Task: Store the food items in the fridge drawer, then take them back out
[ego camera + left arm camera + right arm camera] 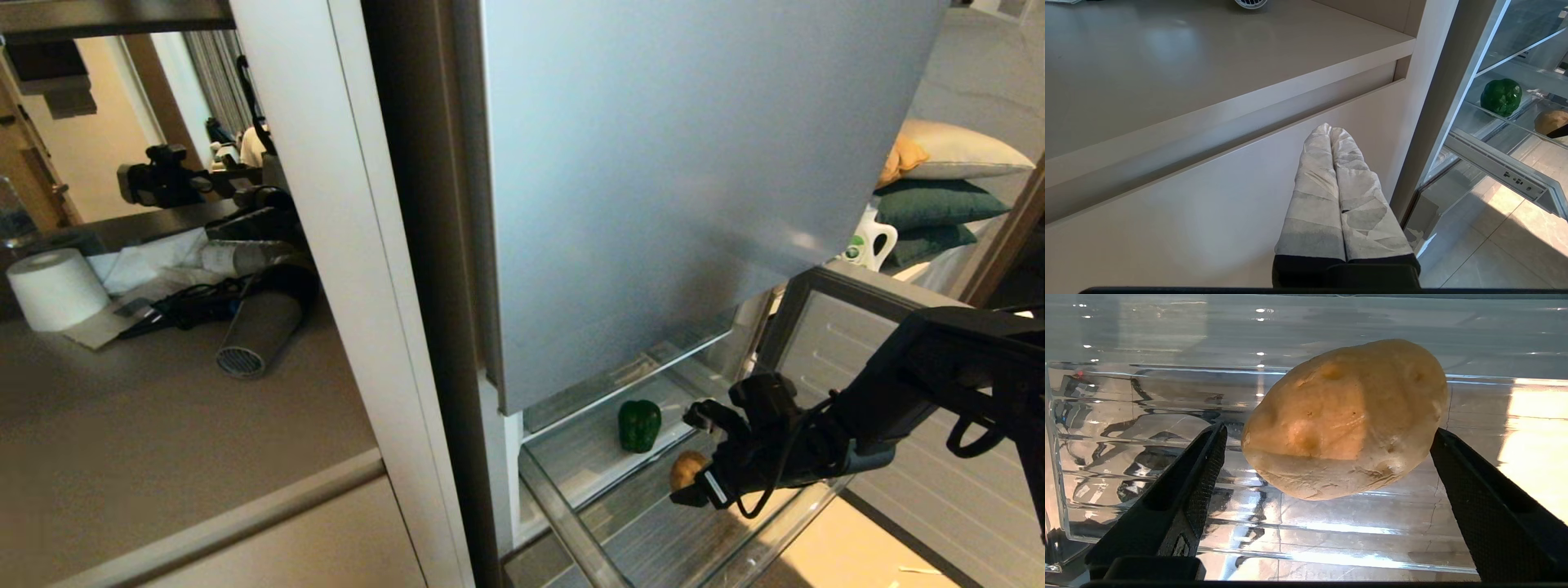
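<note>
The fridge drawer (571,531) stands pulled out, its clear bin showing. A glossy green bell pepper (638,425) (1501,97) sits on the bin's rear level. Nearer the front lies the golden-brown potato-like lump (687,469) (1347,416) (1551,121). My right gripper (695,457) (1329,433) reaches into the bin, open, with one black finger on each side of the lump. A clear gap shows on one side; the other finger is close against it. My left gripper (1329,128), wrapped in white, hangs shut beside the beige cabinet, left of the fridge.
The tall upper fridge door (694,163) overhangs the drawer's back. Left of the fridge is a beige counter (163,425) with a paper roll (55,287) and a hair dryer (261,327). Pillows (939,188) lie at the far right, tiled floor (1494,245) below.
</note>
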`<state>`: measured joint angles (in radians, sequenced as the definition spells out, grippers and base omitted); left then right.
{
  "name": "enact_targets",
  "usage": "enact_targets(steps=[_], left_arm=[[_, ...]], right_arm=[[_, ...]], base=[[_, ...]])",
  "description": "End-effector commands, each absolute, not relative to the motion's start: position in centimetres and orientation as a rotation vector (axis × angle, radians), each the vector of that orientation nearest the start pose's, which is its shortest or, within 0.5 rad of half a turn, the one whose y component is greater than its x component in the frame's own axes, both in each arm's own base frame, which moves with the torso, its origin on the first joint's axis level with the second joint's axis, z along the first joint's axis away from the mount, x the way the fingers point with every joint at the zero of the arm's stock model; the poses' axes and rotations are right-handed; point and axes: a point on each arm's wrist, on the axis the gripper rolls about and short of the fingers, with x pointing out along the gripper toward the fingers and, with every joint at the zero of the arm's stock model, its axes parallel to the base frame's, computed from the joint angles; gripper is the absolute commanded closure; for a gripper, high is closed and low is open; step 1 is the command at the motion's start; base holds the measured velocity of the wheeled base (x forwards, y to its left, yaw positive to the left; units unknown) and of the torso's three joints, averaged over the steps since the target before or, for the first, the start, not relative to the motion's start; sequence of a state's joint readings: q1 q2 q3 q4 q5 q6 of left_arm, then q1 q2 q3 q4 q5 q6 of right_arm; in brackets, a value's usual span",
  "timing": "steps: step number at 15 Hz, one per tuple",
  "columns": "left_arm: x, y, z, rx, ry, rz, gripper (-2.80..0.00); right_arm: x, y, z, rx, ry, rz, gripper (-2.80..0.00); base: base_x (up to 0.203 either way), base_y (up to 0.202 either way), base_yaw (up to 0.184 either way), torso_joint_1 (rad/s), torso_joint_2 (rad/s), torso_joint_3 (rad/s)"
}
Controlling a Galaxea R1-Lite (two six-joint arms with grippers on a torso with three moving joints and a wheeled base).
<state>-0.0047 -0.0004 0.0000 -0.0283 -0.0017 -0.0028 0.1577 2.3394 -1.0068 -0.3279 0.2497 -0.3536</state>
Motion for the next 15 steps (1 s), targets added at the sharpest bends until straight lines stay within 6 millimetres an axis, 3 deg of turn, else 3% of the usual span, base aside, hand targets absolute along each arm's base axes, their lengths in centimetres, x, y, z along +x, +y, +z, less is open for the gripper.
enact_targets(steps=[1,7,15], left_arm=[[-2.2,0.0,7.5,-0.003,-0.018,-0.006,0.00],[-2.2,0.0,7.5,-0.003,-0.018,-0.006,0.00],[-2.2,0.0,7.5,-0.003,-0.018,-0.006,0.00]], right_arm=[[37.2,6.5,-2.2,-0.274,0.930,0.549,-2.80],[37.3,6.5,-4.1,-0.295,0.808,0.506,-2.80],[37.2,6.5,-4.1,-0.296,0.809,0.505,-2.80]], base=[[0.000,0.000,0.000,0.000,0.00,0.000],[0.000,0.000,0.000,0.000,0.00,0.000],[0.000,0.000,0.000,0.000,0.00,0.000]])
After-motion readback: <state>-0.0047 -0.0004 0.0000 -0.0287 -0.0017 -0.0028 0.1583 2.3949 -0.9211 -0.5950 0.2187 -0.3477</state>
